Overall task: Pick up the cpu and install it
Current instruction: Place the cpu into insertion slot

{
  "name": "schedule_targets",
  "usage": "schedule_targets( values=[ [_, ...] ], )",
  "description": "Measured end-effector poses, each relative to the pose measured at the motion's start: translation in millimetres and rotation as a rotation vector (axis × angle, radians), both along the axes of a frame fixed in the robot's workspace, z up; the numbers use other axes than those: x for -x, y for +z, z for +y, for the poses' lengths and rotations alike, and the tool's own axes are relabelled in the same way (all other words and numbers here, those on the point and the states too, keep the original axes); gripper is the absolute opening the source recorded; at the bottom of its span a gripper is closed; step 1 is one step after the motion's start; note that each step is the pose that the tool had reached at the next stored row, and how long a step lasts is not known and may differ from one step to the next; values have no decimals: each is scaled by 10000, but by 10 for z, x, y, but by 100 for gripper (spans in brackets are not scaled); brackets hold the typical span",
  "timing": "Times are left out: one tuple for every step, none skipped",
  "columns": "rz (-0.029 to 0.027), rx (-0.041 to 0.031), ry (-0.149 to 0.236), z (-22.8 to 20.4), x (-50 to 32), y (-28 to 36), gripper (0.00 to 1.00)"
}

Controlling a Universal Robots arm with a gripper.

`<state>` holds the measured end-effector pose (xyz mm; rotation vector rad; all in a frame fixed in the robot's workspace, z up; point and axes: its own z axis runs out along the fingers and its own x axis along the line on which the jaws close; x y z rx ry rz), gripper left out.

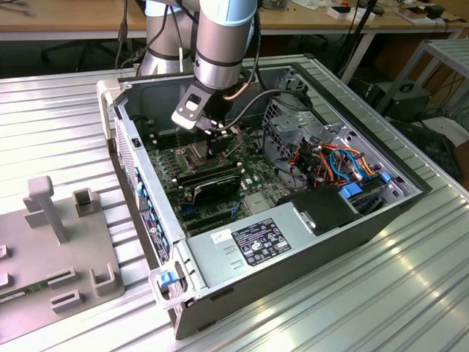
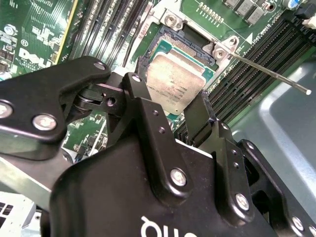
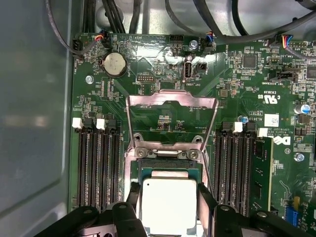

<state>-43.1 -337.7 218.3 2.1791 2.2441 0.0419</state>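
The cpu [image 2: 175, 81], a flat square chip with a dull silver top, sits between my gripper's [image 2: 165, 94] two black fingers [image 2: 143, 103], which press its opposite edges. It hangs level just over the dark square socket [image 2: 180, 42]. In the first wrist view the cpu [image 3: 168, 205] is right above the socket [image 3: 170, 168], with my gripper [image 3: 168, 193] closed around it. The socket's hinged metal frame [image 3: 170, 111] stands raised behind it. In the exterior view my gripper [image 1: 212, 133] reaches down into the open computer case [image 1: 308, 242] over the motherboard, and it covers the cpu.
Rows of memory slots [image 3: 98, 163] flank the socket, one memory stick [image 3: 259, 168] seated beside them. A thin metal lever [image 2: 266, 71] sticks out by the socket. Cables [image 1: 330, 161] and a power supply [image 1: 253, 242] fill the case. A grey fixture [image 1: 55, 249] lies at the exterior view's left.
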Motion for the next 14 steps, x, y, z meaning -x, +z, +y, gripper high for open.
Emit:
schedule_targets(
  values=[
    [0,-1,0,0,0,-7,55],
    [0,-1,0,0,0,-17,55],
    [1,0,0,0,0,-27,55],
    [0,0,0,0,0,-47,55],
    [1,0,0,0,0,-65,55],
    [0,-1,0,0,0,-107,55],
    [0,-1,0,0,0,-121,55],
    [0,-1,0,0,0,-137,55],
    [0,-2,0,0,0,-152,55],
    [1,0,0,0,0,-152,55],
    [1,1,-1,0,0,-152,55],
    [1,0,0,0,0,-152,55],
    [0,0,-1,0,0,-153,55],
    [0,0,0,0,0,-153,55]
  ],
)
